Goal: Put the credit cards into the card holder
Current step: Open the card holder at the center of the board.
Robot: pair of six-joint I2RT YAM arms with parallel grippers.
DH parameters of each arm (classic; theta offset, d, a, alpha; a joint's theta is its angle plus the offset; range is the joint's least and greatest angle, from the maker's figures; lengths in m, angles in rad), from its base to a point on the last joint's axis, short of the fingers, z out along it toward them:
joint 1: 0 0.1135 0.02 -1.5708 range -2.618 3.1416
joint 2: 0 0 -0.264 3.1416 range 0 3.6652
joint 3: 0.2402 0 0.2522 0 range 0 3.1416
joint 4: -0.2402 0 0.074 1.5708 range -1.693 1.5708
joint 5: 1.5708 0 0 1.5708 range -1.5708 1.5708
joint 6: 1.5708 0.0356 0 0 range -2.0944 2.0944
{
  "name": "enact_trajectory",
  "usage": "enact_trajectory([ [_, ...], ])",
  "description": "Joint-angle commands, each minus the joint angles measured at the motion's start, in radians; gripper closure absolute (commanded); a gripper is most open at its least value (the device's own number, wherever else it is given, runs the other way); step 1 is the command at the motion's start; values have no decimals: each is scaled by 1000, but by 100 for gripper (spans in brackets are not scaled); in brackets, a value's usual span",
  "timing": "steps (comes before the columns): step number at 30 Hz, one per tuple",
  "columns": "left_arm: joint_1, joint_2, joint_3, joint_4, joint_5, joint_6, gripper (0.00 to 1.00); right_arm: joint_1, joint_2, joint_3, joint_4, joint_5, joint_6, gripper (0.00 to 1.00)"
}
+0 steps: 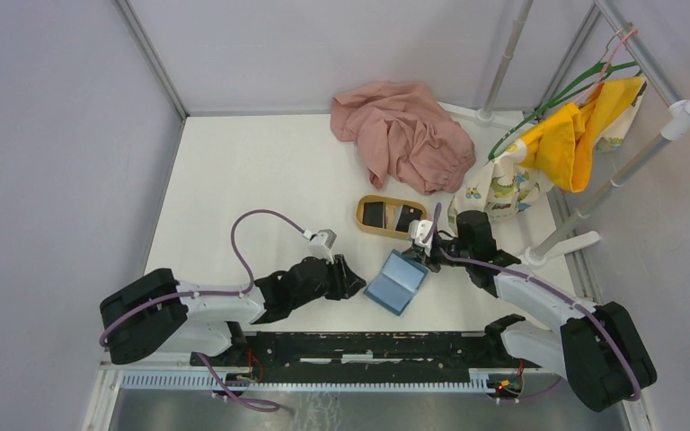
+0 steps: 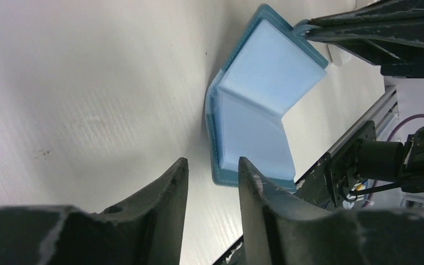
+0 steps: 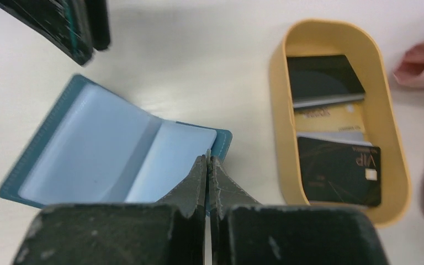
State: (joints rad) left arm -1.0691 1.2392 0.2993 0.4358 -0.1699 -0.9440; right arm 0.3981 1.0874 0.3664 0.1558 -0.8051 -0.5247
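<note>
Teal card holder (image 1: 397, 281) lies open; we see the right gripper (image 1: 417, 258) pinching its 1 o'clock corner, the left gripper (image 1: 357, 280) parted at 9. Credit cards (image 3: 337, 171) sit in the tan tray (image 1: 359, 215) at 12, pink cloth (image 1: 404, 135) beyond.

Bright, even light from overhead — hardly a hard shadow.
The table (image 1: 234, 180) is near washed out from the top and streaked with glare at my left wrist; my left fingers (image 2: 163, 201) and right fingers (image 3: 190, 190) loom dark and soft, and the card holder (image 3: 88, 149) blurs toward its near corner.
</note>
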Motion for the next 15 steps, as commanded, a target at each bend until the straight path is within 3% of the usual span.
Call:
enact_trajectory([
  [1, -8, 30, 59, 21, 26, 112, 61, 15, 15, 43, -144, 186, -233, 100],
  [6, -10, 79, 105, 11, 73, 120, 65, 24, 13, 58, -237, 118, -293, 100],
  [8, -11, 75, 112, -11, 67, 110, 57, 24, 12, 64, -248, 125, -297, 99],
  [12, -11, 27, 98, -58, 41, 60, 31, 24, 20, 84, -296, 85, -320, 99],
  [15, -14, -22, 69, -53, 52, 0, 25, 25, 13, 94, -326, 45, -338, 99],
])
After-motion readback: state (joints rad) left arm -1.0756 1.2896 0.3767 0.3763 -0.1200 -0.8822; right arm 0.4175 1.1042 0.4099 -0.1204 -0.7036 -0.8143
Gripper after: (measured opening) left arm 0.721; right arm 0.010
